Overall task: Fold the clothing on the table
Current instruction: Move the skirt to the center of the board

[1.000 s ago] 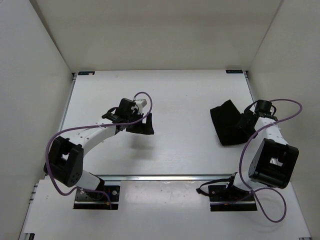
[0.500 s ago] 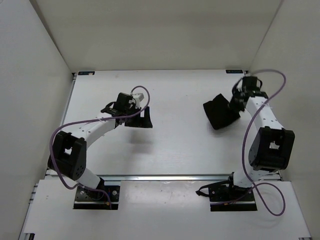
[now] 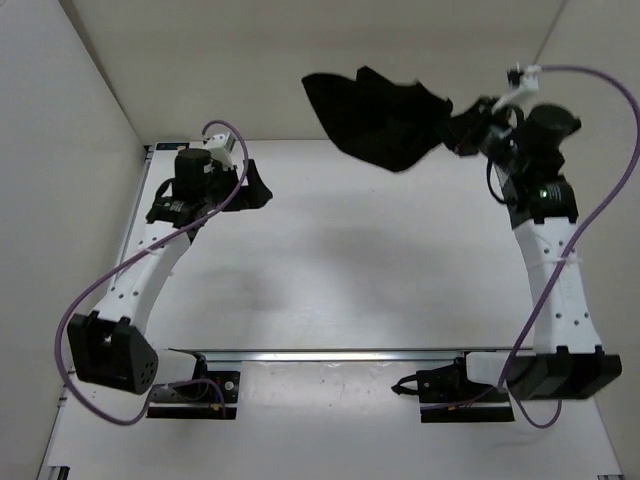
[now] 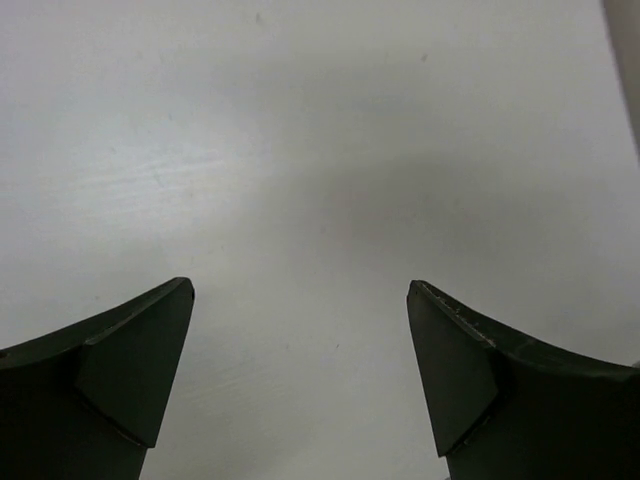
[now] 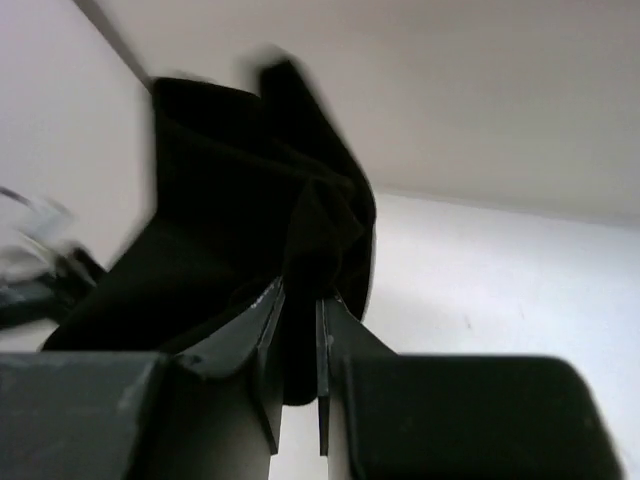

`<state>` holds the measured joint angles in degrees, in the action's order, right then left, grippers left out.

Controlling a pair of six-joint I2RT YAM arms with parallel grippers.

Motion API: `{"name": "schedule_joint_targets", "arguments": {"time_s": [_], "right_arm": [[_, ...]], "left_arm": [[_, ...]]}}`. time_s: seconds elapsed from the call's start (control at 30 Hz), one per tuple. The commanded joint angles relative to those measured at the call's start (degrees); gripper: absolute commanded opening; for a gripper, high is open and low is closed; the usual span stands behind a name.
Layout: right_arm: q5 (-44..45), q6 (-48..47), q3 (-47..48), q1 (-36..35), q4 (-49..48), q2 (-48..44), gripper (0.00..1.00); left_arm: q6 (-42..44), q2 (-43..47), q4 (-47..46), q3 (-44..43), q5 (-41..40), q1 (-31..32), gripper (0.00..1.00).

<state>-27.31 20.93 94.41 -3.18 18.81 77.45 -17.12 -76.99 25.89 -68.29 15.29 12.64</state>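
Clothing (image 3: 375, 120): dangling bunched in air over far edge of table (image 3: 330, 260), clear of it. Seeming light, floppy, slippery; taking a free corner probably best. Right gripper (image 5: 298, 295): pinching 1 fold, jaws narrow. Left gripper (image 4: 298, 288): gaping wide, carrying nothing.

No writing, label, brand or number can be read in any view. The black clothing (image 3: 380, 125) is plain and the white worktop (image 3: 350, 260) is unmarked. The arm casings show no legible lettering either, as any marks there are too small to make out.
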Motion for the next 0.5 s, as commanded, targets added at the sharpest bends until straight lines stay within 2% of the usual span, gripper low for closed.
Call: {"name": "schedule_joint_targets", "arguments": {"time_s": [0.0, 0.07, 0.13, 0.23, 0.33, 0.43, 0.47], "right_arm": [[-9.59, 4.12, -26.03, 5.37, -6.12, -0.19, 0.0], [-9.43, 3.6, -36.86, 3.89, -9.73, 1.72, 0.0], [-9.78, 3.86, -43.31, 1.18, -12.9, 6.1, 0.0], [-9.0, 4.73, -47.3, -5.15, -18.27, 13.05, 0.0], [-8.02, 6.14, -42.05, -9.82, -18.46, 17.8, 0.0], [-10.13, 5.88, -31.07, -11.5, -14.09, 20.9, 0.0], [-10.39, 4.75, -24.86, -11.5, -12.76, 21.68, 0.0]], "left_arm": [[0.34, 5.27, 2.05, -5.61, -1.75, 0.8, 0.99], [0.78, 5.79, 3.2, -5.63, -2.37, 1.68, 0.98], [0.43, 6.68, 2.85, -4.93, -2.28, 2.03, 0.99], [0.34, 7.64, 2.33, -1.86, -1.93, 2.82, 0.99], [-0.01, 7.56, 2.15, 0.09, -1.58, 3.52, 0.99], [-0.54, 6.86, 1.01, 1.76, -1.14, 3.88, 0.99], [-0.89, 6.68, 1.18, 1.76, -0.96, 3.97, 0.99]]}}
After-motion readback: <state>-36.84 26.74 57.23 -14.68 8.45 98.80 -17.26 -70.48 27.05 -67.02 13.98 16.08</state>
